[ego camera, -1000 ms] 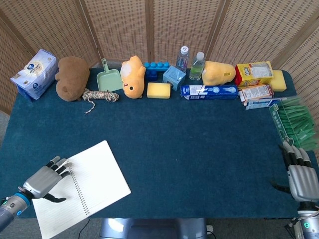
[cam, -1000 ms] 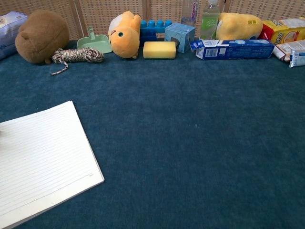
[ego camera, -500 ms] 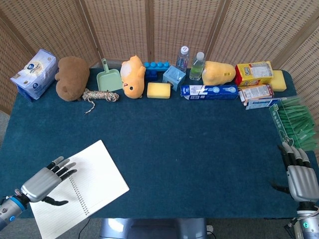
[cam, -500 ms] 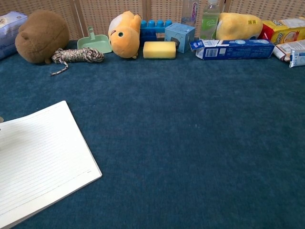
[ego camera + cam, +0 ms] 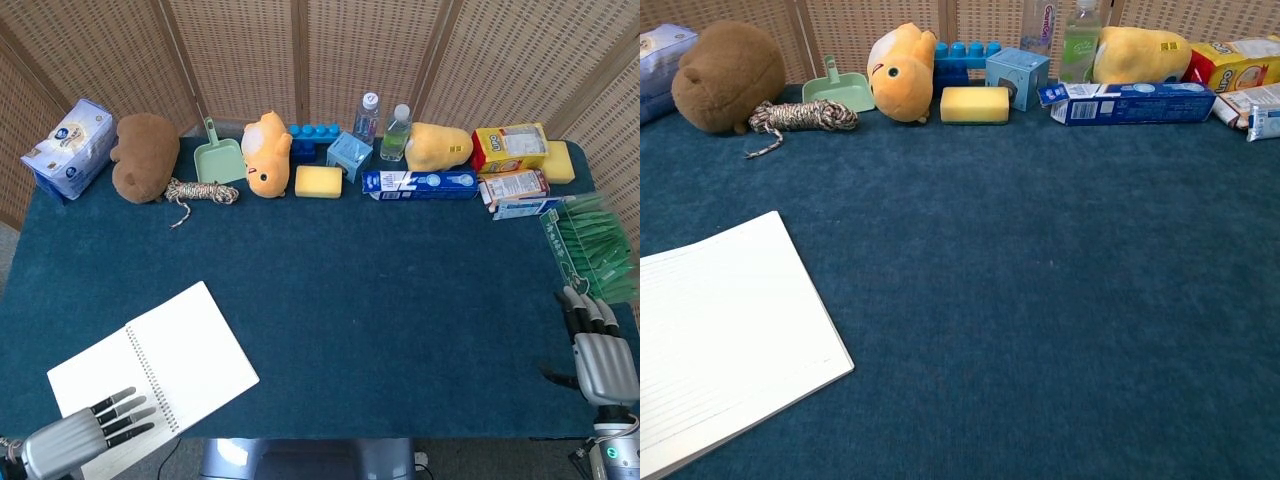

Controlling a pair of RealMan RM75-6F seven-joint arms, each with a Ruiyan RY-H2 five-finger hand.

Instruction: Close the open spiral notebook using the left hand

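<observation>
At the table's near left corner, the spiral notebook (image 5: 152, 372) is laid open, lined pages up. The left hand (image 5: 75, 438), empty with fingers extended, is cut off by the frame edge; the right hand (image 5: 600, 352) is seen from behind, open and empty.

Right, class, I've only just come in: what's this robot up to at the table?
The notebook lies open flat at the near left of the table, both pages showing. The left robot hand is at the notebook's near edge, fingers apart and stretched over the page corner, holding nothing. The right robot hand sits idle at the table's near right edge, also empty. Toys, bottles and boxes line the far edge, untouched. The notebook is not yet closed.
</observation>
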